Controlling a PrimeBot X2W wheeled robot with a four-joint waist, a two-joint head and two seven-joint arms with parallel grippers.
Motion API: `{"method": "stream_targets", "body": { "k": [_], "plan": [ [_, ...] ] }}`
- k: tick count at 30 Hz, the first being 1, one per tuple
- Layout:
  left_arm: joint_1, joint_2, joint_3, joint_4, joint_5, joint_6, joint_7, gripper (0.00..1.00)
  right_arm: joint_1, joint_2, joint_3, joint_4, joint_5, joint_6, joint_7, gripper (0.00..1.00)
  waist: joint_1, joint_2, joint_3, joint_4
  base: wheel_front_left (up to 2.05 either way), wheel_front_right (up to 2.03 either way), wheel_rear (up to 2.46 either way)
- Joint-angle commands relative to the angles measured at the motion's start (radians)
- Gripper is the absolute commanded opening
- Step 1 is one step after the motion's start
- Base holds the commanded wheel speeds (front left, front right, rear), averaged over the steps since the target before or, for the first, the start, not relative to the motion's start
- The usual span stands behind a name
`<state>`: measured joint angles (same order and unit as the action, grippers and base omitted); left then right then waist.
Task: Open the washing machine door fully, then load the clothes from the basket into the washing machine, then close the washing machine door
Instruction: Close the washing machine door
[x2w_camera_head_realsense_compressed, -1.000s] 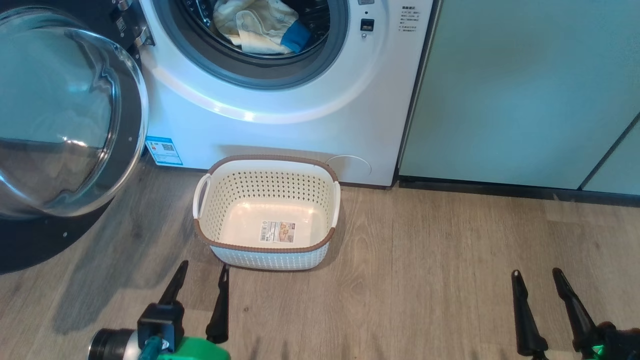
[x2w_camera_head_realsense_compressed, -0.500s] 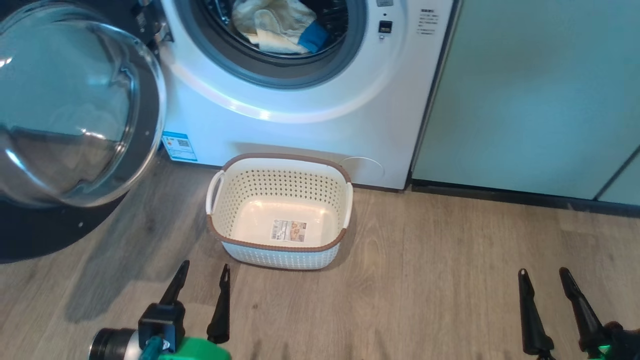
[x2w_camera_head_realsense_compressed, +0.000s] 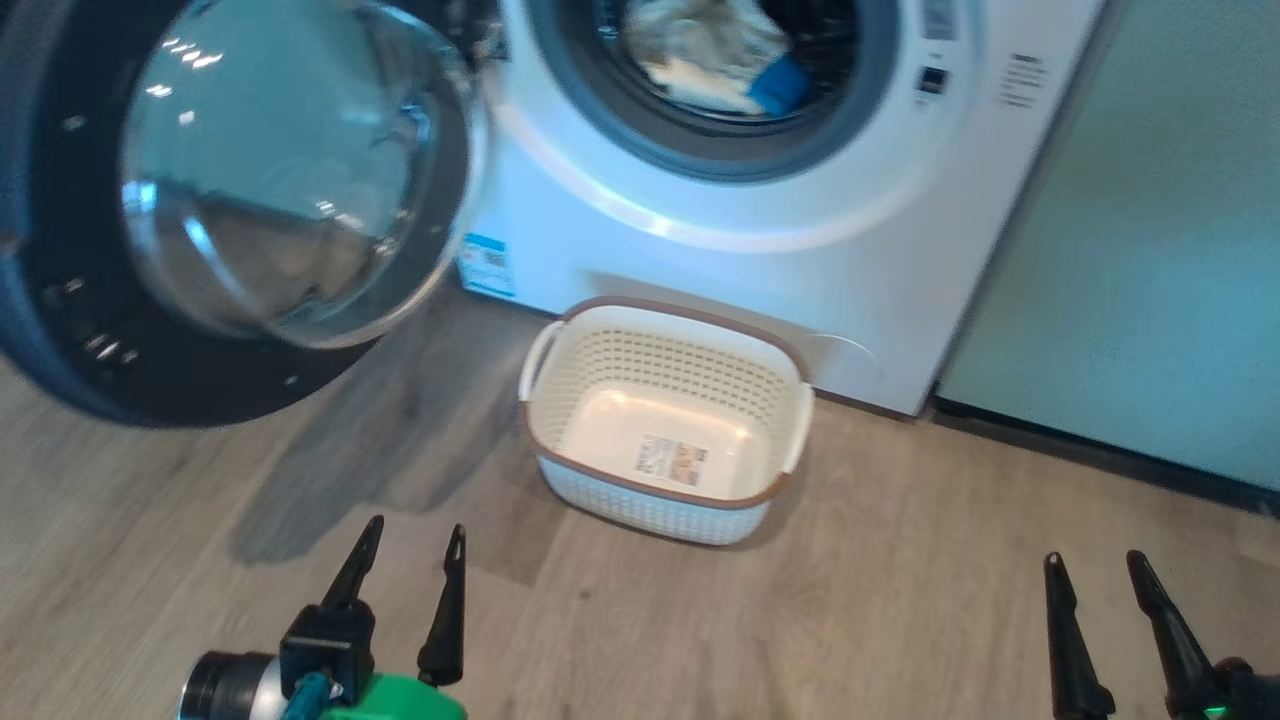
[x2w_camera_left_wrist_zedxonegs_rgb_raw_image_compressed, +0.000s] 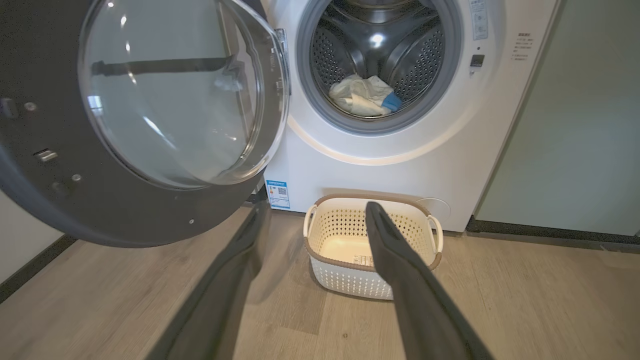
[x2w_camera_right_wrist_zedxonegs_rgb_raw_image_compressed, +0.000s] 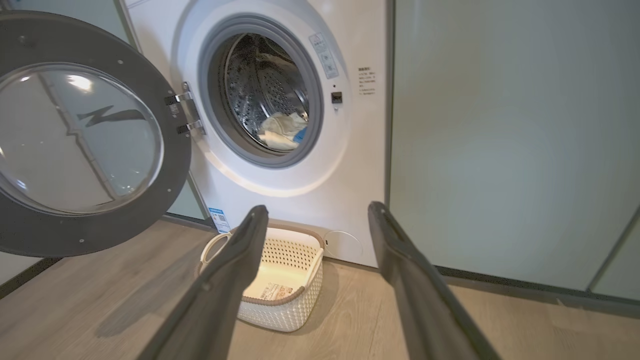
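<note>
The washing machine (x2w_camera_head_realsense_compressed: 800, 260) (x2w_camera_left_wrist_zedxonegs_rgb_raw_image_compressed: 400, 165) (x2w_camera_right_wrist_zedxonegs_rgb_raw_image_compressed: 345, 165) stands with its round black-rimmed door (x2w_camera_head_realsense_compressed: 250, 200) (x2w_camera_left_wrist_zedxonegs_rgb_raw_image_compressed: 150, 110) (x2w_camera_right_wrist_zedxonegs_rgb_raw_image_compressed: 85, 140) swung wide open to the left. Pale yellow clothes with blue trim (x2w_camera_head_realsense_compressed: 715, 60) (x2w_camera_left_wrist_zedxonegs_rgb_raw_image_compressed: 362, 95) (x2w_camera_right_wrist_zedxonegs_rgb_raw_image_compressed: 282, 131) lie inside the steel drum. On the floor before the machine sits the cream basket (x2w_camera_head_realsense_compressed: 610, 360) (x2w_camera_left_wrist_zedxonegs_rgb_raw_image_compressed: 325, 235) (x2w_camera_right_wrist_zedxonegs_rgb_raw_image_compressed: 285, 310), with just a label sticker on its bottom. My left gripper (x2w_camera_head_realsense_compressed: 412, 541) (x2w_camera_left_wrist_zedxonegs_rgb_raw_image_compressed: 315, 210) hovers open, well above the floor, short of the basket. Farther right, my right gripper (x2w_camera_head_realsense_compressed: 1093, 566) (x2w_camera_right_wrist_zedxonegs_rgb_raw_image_compressed: 316, 210) is open too.
Pale green cabinet doors (x2w_camera_head_realsense_compressed: 1160, 260) (x2w_camera_right_wrist_zedxonegs_rgb_raw_image_compressed: 500, 140) stand right of the washer, above a dark plinth (x2w_camera_head_realsense_compressed: 1100, 460). Wood-look floor (x2w_camera_head_realsense_compressed: 900, 600) spreads before the machine. The open door overhangs the floor at the left, close to a wall with dark skirting (x2w_camera_left_wrist_zedxonegs_rgb_raw_image_compressed: 30, 265).
The head camera has swung left, so the washer, door and basket sit farther right in the picture. Both grippers stay open in the same spots.
</note>
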<state>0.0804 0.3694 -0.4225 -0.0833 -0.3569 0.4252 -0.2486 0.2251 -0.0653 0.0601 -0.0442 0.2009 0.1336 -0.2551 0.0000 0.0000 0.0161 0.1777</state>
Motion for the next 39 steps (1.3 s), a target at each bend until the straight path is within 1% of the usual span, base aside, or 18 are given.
{"method": "stream_targets", "body": {
  "k": [1, 7, 10, 17, 24, 39],
  "plan": [
    [-0.034, 0.023, 0.038, -0.033, 0.009, 0.06, -0.003, 1.0, -0.022, -0.027, 0.014, -0.033, -0.009, -0.003, -0.007, 1.0, 0.0, 0.0, -0.007, 0.067, 0.0, 0.0, 0.0],
    [-0.018, 0.03, 0.042, -0.041, 0.006, 0.068, 0.0, 1.0, -0.016, -0.025, 0.019, -0.028, -0.009, -0.003, -0.007, 1.0, 0.0, 0.0, -0.025, 0.171, 0.0, 0.0, 0.0],
    [-0.012, 0.036, 0.045, -0.045, 0.003, 0.069, 0.002, 1.0, -0.015, -0.022, 0.025, -0.026, -0.008, -0.003, -0.007, 1.0, 0.0, 0.0, -0.03, 0.212, 0.0, 0.0, 0.0],
    [0.0, 0.044, 0.047, -0.05, -0.002, 0.072, 0.006, 1.0, -0.012, -0.017, 0.034, -0.019, -0.007, -0.003, -0.007, 1.0, 0.0, 0.0, -0.047, 0.271, 0.0, 0.0, 0.0],
    [0.008, 0.052, 0.049, -0.06, -0.005, 0.076, 0.009, 1.0, -0.013, -0.011, 0.042, -0.013, -0.006, -0.003, -0.007, 1.0, 0.0, 0.0, -0.053, 0.285, 0.0, 0.0, 0.0],
    [0.013, 0.053, 0.053, -0.064, -0.012, 0.084, 0.007, 1.0, -0.014, -0.015, 0.053, -0.012, -0.003, -0.003, -0.007, 1.0, 0.0, 0.0, -0.054, 0.273, 0.0, 0.0, 0.0]
  ]
}}
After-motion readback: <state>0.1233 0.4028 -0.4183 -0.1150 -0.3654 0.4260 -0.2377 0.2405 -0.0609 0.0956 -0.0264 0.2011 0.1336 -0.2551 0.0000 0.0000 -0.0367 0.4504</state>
